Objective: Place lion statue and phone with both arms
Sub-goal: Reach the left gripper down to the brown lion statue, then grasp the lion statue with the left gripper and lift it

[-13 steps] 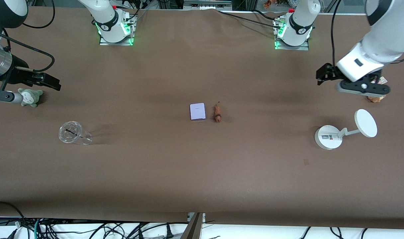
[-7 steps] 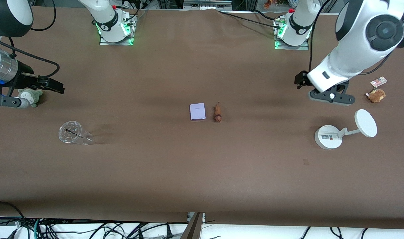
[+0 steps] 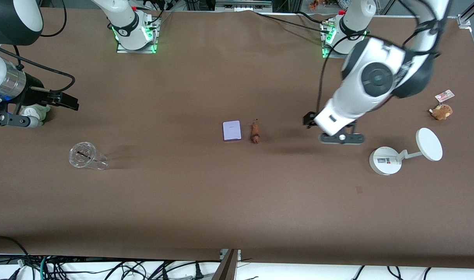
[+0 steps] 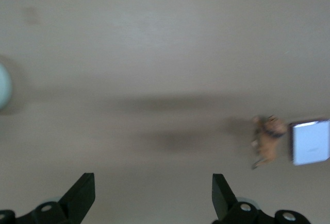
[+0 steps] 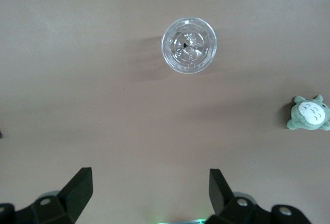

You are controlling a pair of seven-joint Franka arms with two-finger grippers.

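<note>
The left gripper (image 3: 340, 138) is seen with its fingers (image 4: 82, 195) spread and nothing between them, hanging over bare desk (image 3: 237, 202) between the lion statue (image 3: 255, 132) and the white stand (image 3: 400, 153). The right gripper (image 3: 9, 118) is likewise spread and empty, over the desk's edge at the right arm's end, above the grey-green plush (image 5: 308, 114) and near the clear cup (image 3: 85, 156).

At the middle of the desk the phone (image 3: 232, 130) lies flat, with the statue just beside it, toward the left arm's end — 2 small things, apart but close.

The statue is judged light, rigid and narrow; a pinch across its body would suit. The phone is judged stiff, thin and smooth — likely slippery, best taken across its shorter width at the edges.
</note>
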